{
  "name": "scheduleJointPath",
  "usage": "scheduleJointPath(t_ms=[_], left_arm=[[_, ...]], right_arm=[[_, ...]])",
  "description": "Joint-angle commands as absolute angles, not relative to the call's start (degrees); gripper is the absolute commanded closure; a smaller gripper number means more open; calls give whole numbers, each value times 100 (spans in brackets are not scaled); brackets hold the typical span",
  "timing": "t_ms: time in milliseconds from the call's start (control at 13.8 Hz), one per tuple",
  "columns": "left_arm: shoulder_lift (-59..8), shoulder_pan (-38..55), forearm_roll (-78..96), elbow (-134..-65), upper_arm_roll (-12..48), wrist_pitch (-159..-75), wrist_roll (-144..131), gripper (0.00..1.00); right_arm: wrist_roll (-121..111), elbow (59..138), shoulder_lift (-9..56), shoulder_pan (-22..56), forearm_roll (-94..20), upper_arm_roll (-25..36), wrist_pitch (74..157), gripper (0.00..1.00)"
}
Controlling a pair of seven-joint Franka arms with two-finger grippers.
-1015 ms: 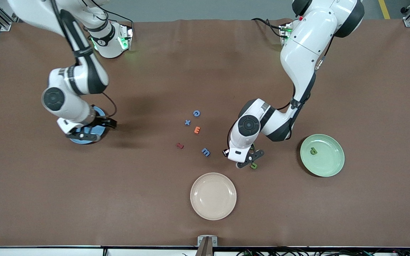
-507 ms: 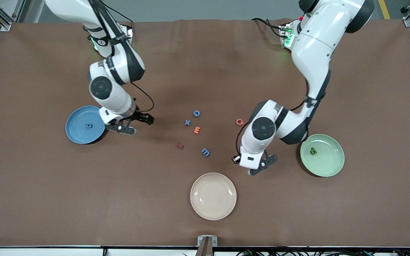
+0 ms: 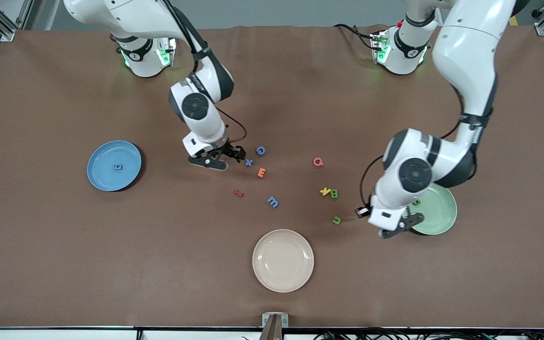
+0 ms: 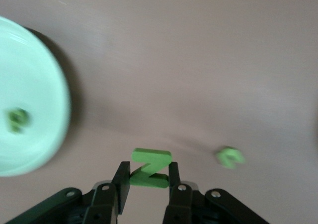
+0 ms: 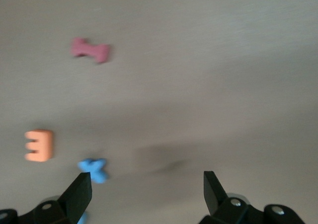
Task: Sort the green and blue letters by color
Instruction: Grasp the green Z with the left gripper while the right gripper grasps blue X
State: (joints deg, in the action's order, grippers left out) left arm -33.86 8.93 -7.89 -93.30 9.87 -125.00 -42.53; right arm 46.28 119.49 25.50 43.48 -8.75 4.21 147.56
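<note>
My left gripper point(image 3: 403, 225) hangs over the table at the rim of the green plate point(image 3: 441, 208), shut on a green letter N point(image 4: 150, 168). One green letter point(image 3: 416, 202) lies in that plate. A green u point(image 3: 337, 220) and a green B point(image 3: 334, 193) lie on the table toward the middle. My right gripper point(image 3: 218, 158) stands open, low over the table beside the blue x point(image 3: 248, 162). The blue c point(image 3: 261, 150) and blue m point(image 3: 273, 202) lie close by. A blue letter point(image 3: 118, 166) rests in the blue plate point(image 3: 104, 172).
An orange E point(image 3: 262, 173), a red letter point(image 3: 238, 193), a pink Q point(image 3: 318, 162) and a yellow letter point(image 3: 325, 191) lie among the others. A beige plate point(image 3: 283, 278) sits nearest the front camera.
My right arm swung from the blue plate to the letters in the middle. My left arm carried the green N from beside the u to the green plate's rim.
</note>
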Motion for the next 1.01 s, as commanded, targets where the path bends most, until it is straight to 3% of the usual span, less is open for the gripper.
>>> scheduleJointPath(t_ms=[0,145,362,942], left_arm=[[-2875,362,-888,-10106,1037,-12559,-3352,100],[-2848,45,-1063,-10282,1037,-12586,-2867,100],[-2883,-254,-1265,-10633,1037,-12857,-2593,99],[-3015,-580,-1512,-11232,1046,-13860,-2435,98]], right_arm=[[4781,11365,3031,4613,-906,501,14695,4],[4807,11286,3155,4728,-896,518,14722,8],[4825,11259,3260,4807,-870,519,14730,27],[4896,11030,3507,4904,-809,536,14739,42]])
